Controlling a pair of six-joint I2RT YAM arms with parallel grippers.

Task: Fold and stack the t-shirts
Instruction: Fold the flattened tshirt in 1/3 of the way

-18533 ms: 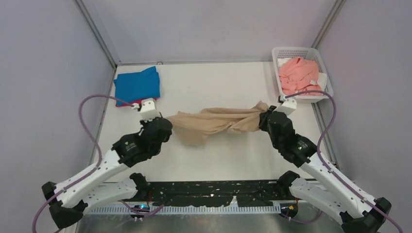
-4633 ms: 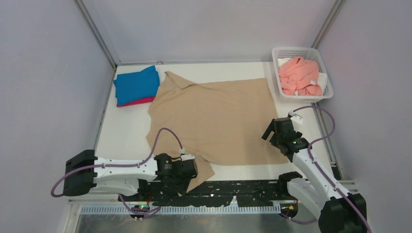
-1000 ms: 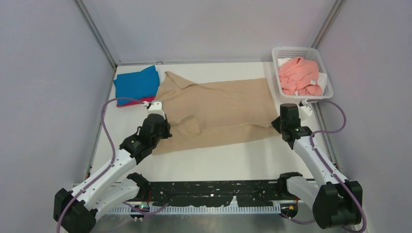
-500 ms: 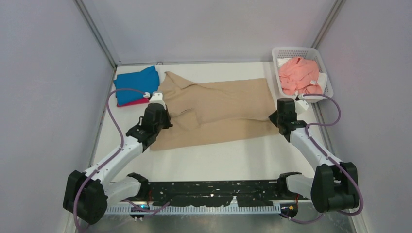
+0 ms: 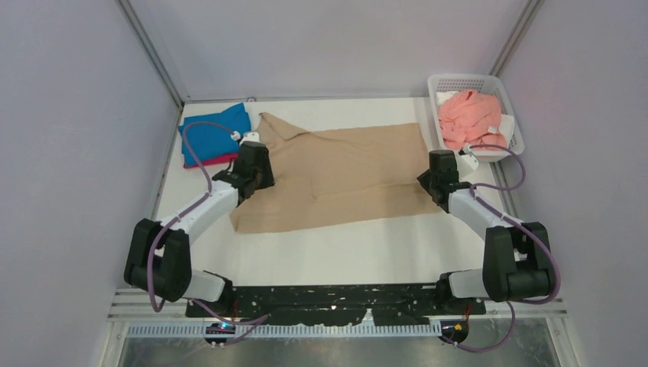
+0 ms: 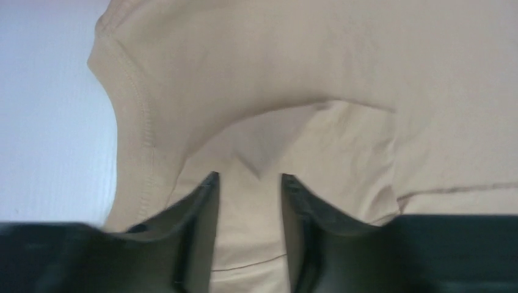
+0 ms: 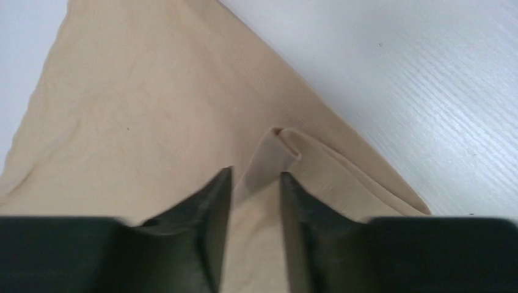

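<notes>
T-shirt [image 5: 348, 172], tan, doubled on table [image 5: 344, 245].

- You're seeing a plain tan-beige t-shirt [image 5: 344, 172] on a white table [image 5: 344, 245].
- Your bright blue t-shirt [image 5: 210, 136] shows a magenta-red t-shirt [image 5: 218, 161] edge.
- Your salmon pink t-shirt [image 5: 474, 118] fills a white mesh basket [image 5: 458, 77].

On my right wrist cam, the right gripper [image 7: 256, 175] has its fingers slightly parted, with a doubled-over strip of the tan t-shirt [image 7: 140, 122] lying between them. The fold's corner sits just past the tips. Bare white table [image 7: 397, 91] fills the upper right.
</notes>
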